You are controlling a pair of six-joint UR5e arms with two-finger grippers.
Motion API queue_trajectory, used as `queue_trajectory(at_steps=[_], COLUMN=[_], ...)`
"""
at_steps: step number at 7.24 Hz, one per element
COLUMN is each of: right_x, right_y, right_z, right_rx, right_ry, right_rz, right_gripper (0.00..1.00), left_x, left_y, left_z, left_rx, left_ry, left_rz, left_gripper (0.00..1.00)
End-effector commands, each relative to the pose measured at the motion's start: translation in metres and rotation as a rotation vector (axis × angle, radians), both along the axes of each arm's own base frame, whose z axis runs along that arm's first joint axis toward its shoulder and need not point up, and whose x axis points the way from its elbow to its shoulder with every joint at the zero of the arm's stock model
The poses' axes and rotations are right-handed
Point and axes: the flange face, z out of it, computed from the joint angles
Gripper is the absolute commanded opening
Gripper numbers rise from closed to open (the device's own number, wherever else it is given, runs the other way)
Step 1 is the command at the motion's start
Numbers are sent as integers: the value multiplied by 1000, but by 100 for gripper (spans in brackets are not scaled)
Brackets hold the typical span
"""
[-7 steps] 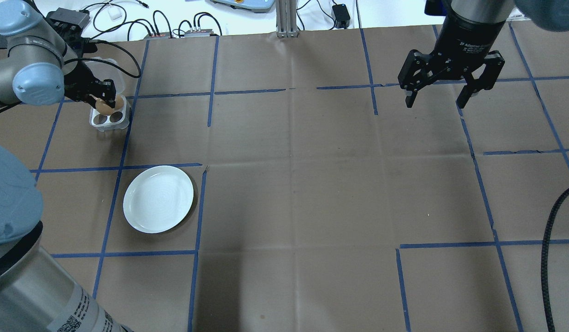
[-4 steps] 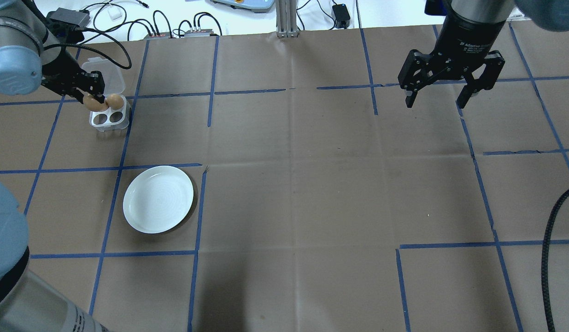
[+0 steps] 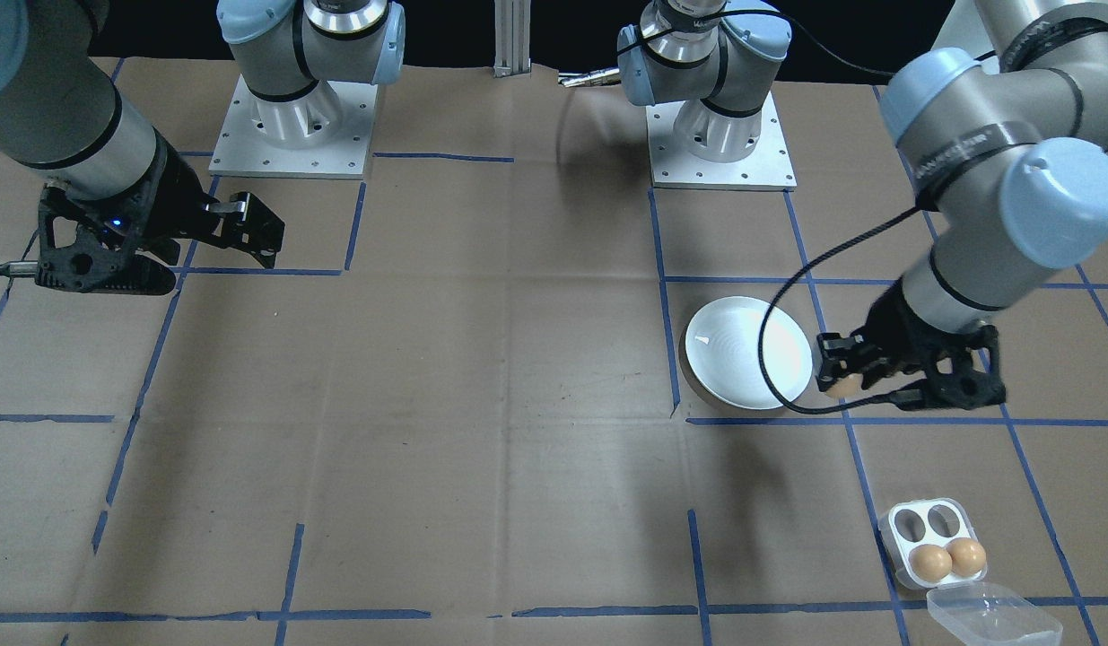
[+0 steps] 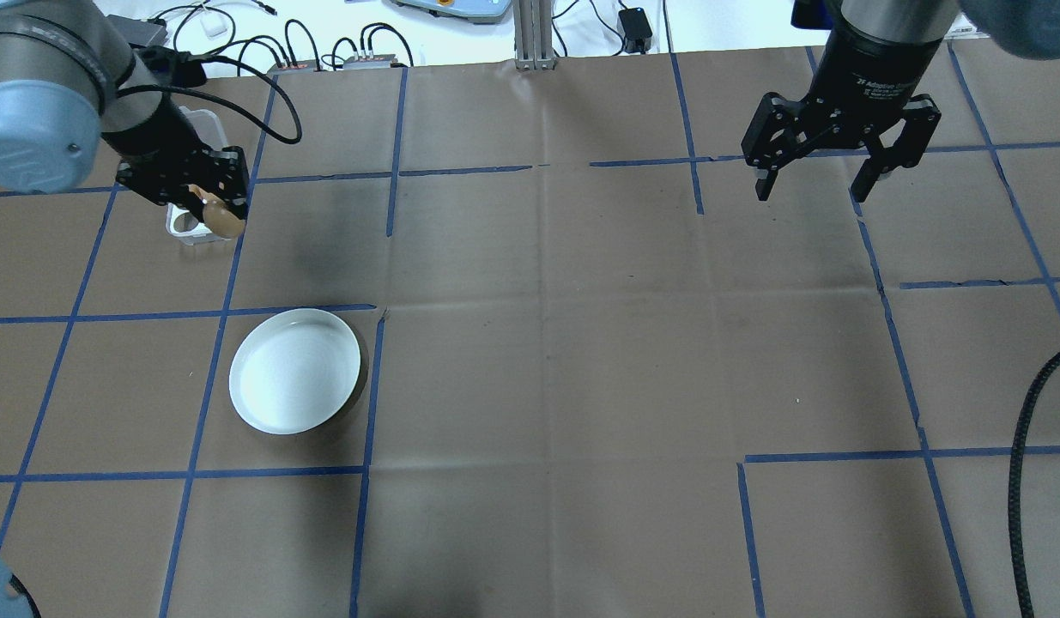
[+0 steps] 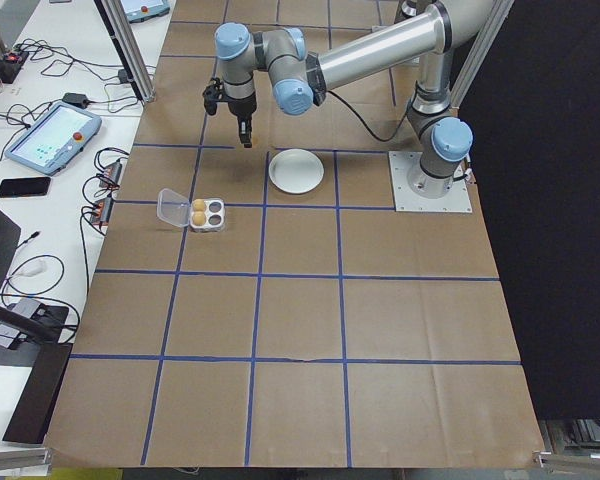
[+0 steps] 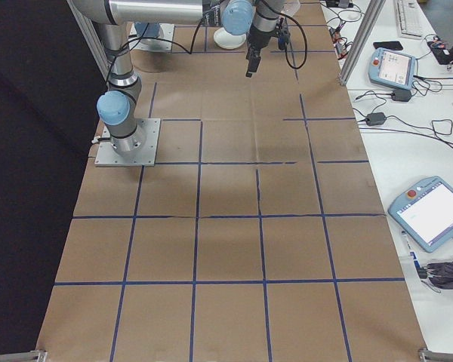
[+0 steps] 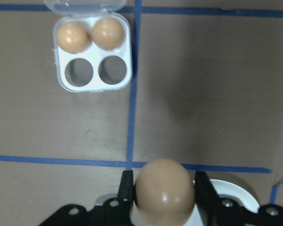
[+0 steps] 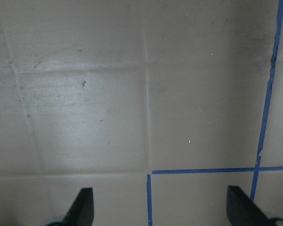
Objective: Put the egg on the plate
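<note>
brown paper table cover, creased, gridded with blue tape. plate: round, shallow, glossy white, raised rim, flat on the paper. egg: smooth, tan, matte with a small highlight, pinched between the two black fingers of the left gripper, held above the table. in the front-facing view the egg hangs just beside the plate rim, not over its centre. egg tray: small square white plastic, four round holes, two tan eggs in the far row, two holes bare; clear hinged lid lying open beside it. right gripper: fingers spread wide, nothing between them, well apart from plate and tray.
</note>
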Motion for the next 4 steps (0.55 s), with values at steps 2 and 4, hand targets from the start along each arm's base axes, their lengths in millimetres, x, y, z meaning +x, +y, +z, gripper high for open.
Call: queue_trajectory(at_steps=[2,4], right_x=[0,0], right_y=[0,0], right_z=[0,0], right_rx=[0,0], right_ry=[1,0], right_rz=[0,0], right_gripper=[100,100], left_x=[-30,-26], left_y=[55,81], left_z=[-84,-132], left_rx=[108,84], left_ry=[13,9], left_rz=[-8,-35], left_gripper=[0,0])
